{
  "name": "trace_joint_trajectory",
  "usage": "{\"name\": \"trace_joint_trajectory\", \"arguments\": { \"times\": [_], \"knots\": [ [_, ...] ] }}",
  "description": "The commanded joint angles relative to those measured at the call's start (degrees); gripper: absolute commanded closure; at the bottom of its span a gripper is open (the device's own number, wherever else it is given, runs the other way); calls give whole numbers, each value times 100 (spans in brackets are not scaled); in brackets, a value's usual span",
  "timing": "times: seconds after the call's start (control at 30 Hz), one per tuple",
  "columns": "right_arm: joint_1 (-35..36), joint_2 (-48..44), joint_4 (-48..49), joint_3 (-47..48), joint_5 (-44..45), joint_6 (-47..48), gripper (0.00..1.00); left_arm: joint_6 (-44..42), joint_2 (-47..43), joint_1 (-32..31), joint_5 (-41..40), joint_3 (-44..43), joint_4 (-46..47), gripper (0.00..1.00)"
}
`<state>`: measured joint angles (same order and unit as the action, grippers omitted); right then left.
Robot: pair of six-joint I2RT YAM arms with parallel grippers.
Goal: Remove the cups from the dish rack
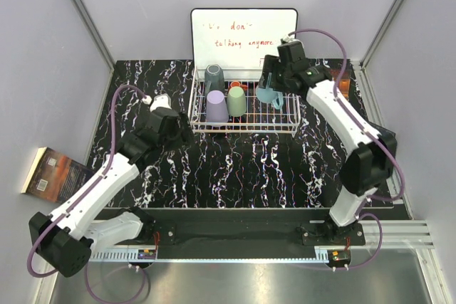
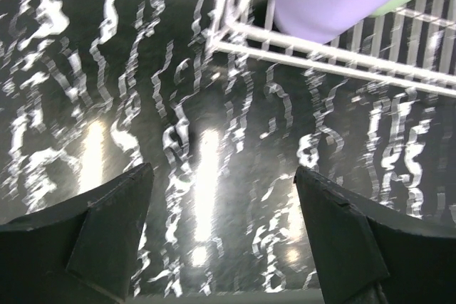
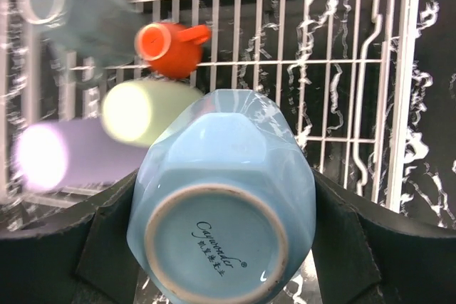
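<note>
pale grey walls, black marbled table

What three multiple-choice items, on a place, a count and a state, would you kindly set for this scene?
1. Where is the blue mug? A between the right jaws B in the left jaws C on a shelf
2. How many cups are in view? A three B five C seven
3. How are the left jaws? A open, empty B shut on a cup C shut on a spoon
Key: A, the right jaws flank it; B, grey, purple, green, orange, blue; A, only tabletop shows between them.
</note>
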<state>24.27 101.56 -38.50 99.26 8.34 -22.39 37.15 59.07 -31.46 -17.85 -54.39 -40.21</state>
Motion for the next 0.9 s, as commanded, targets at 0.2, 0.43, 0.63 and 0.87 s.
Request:
{"name": "trace_joint_trajectory", "arguments": {
  "times": [0.2, 0.43, 0.63, 0.87],
  "knots": [
    [-774, -2209, 3100, -2910, -3327, -1747, 100, 275, -325, -35, 1317, 182, 2279, 12],
    [-775, -3027, 5815, -4757, -4753, -3612, 100, 952, -493, -44, 2373, 807, 3773, 12],
    [-749, -3467, 6100, -5435, -4833, -3913, 100, 1348, -247, -158, 2716, 922, 4328, 12],
    [-555, -3573, 6056, -5497, -4868, -3887, 100, 1568, 174, -641, 2805, 860, 4829, 12]
  ]
}}
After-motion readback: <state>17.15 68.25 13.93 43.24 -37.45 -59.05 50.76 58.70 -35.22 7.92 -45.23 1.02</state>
